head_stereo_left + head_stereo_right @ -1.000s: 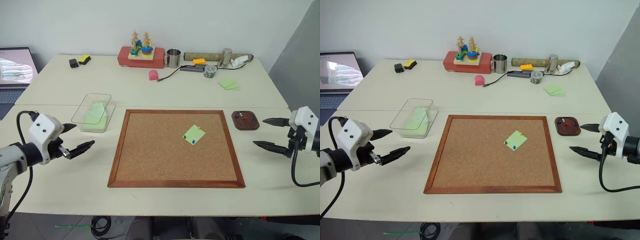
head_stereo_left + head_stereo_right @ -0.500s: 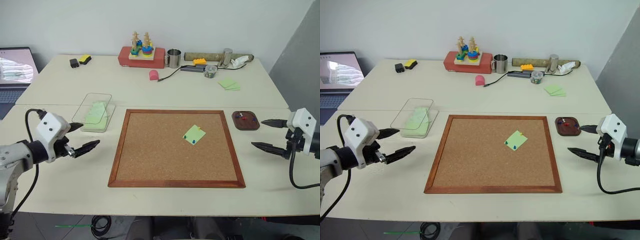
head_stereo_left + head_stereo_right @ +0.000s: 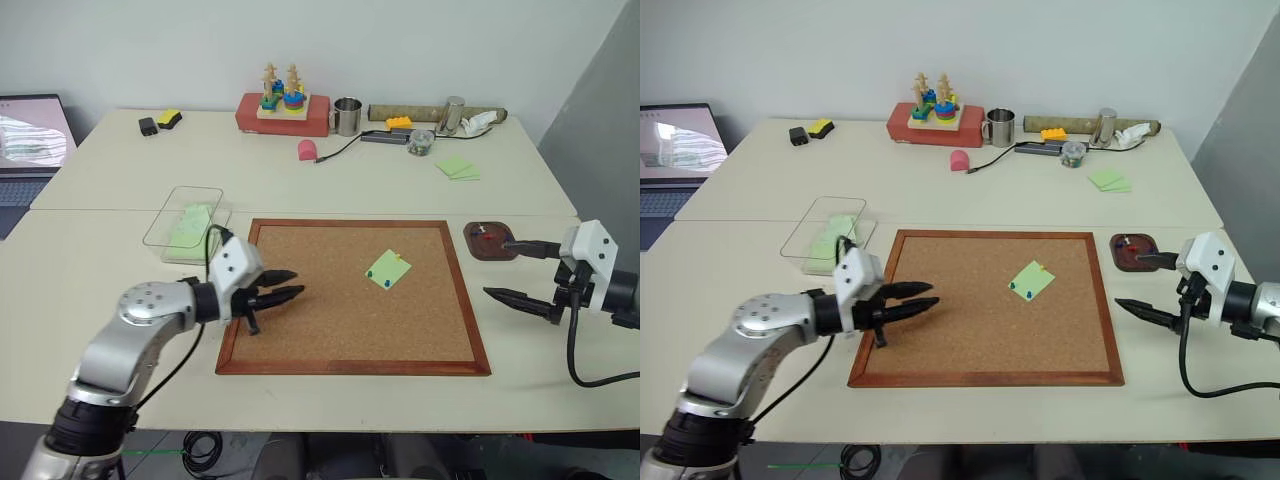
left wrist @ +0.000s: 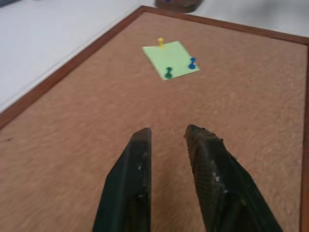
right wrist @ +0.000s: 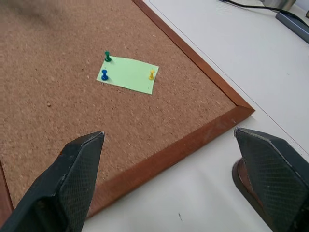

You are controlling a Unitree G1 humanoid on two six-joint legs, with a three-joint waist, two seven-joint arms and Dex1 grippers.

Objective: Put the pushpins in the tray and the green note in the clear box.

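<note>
Where tray (image 5: 240, 180) meets right end effector (image 5: 171, 145), rim cut off.

Green note (image 3: 388, 268) pinned, corkboard centre-right

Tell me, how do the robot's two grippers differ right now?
The left gripper hangs over the cork board, its black fingers nearly together with a narrow gap; the right gripper hangs off the board's right edge, beside the tray, its fingers spread wide. The left points toward the green note from the left, the right from the right. Both are empty and touch nothing.
</note>
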